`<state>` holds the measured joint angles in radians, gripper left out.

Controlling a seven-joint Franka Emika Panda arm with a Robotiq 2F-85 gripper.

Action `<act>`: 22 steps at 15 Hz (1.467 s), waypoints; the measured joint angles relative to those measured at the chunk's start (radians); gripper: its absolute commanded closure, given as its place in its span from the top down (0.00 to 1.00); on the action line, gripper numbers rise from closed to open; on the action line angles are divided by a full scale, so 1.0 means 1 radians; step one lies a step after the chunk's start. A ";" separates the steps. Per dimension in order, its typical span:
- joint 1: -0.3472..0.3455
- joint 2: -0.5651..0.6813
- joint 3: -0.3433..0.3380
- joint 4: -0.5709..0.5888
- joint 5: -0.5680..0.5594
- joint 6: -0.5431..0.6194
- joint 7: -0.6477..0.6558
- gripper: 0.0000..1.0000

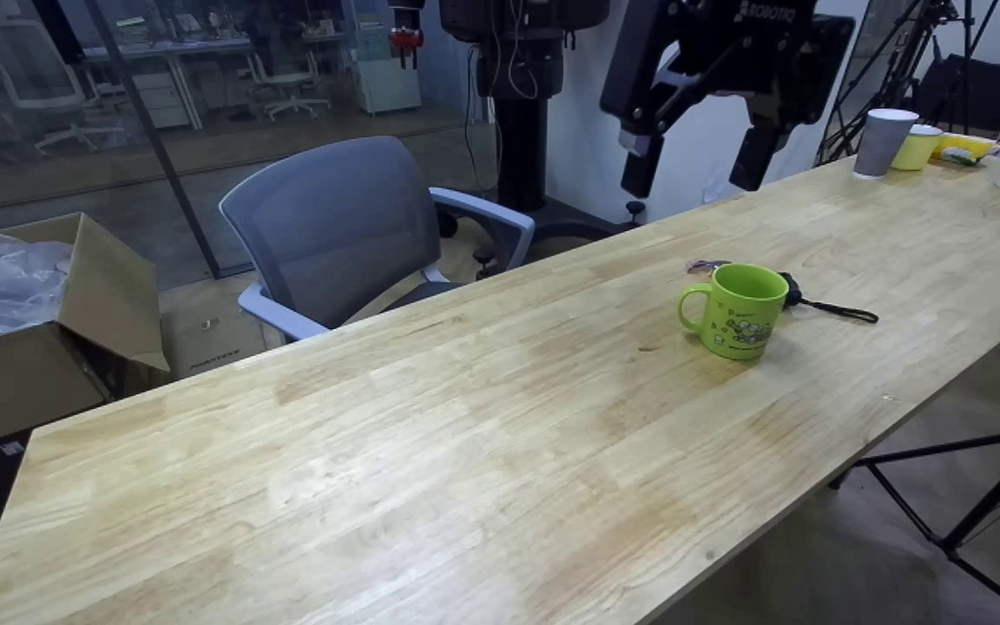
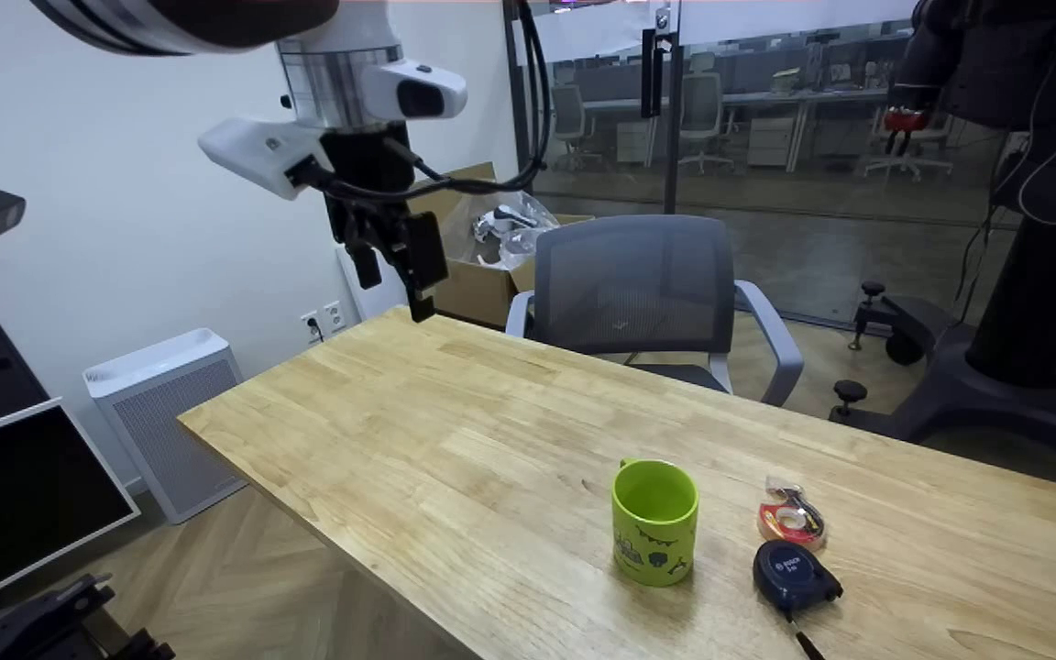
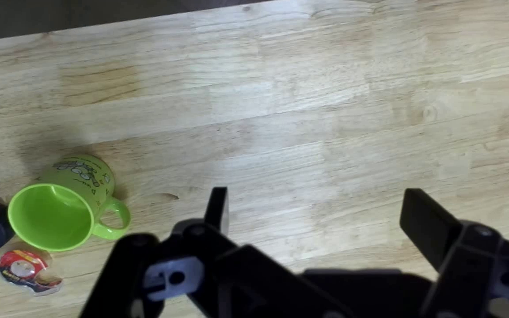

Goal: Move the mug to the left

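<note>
So the green mug (image 1: 736, 312) is standing upright on the worktop (image 1: 361, 486), with a tape measure (image 2: 792, 576) and a small tape dispenser (image 2: 794, 524) near it. The claw (image 3: 318, 212) is up in the air, jaws spread wide and nothing between them, well apart from the mug and off toward its handle side in the wrist view. My guess is basically none of the job is done: no grip, no lift, so reach, grab, carry left and let go are all yet to do. Can't totally rule out that the mug's spot is already the goal, tbh, since I see no marker for where "left" ends.
</note>
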<state>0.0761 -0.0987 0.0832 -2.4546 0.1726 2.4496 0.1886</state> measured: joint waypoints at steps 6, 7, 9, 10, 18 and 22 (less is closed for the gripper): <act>-0.050 0.041 -0.034 0.008 -0.031 0.013 0.008 1.00; -0.058 0.049 -0.042 0.011 -0.033 0.013 0.008 1.00; -0.071 0.064 -0.057 0.019 -0.033 0.013 0.008 1.00; -0.078 0.073 -0.065 0.024 -0.033 0.013 0.008 1.00; -0.125 0.143 -0.127 0.080 -0.033 0.013 0.008 1.00; -0.147 0.197 -0.153 0.132 -0.030 0.010 0.008 1.00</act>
<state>-0.0708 0.0982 -0.0700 -2.3224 0.1427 2.4593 0.1964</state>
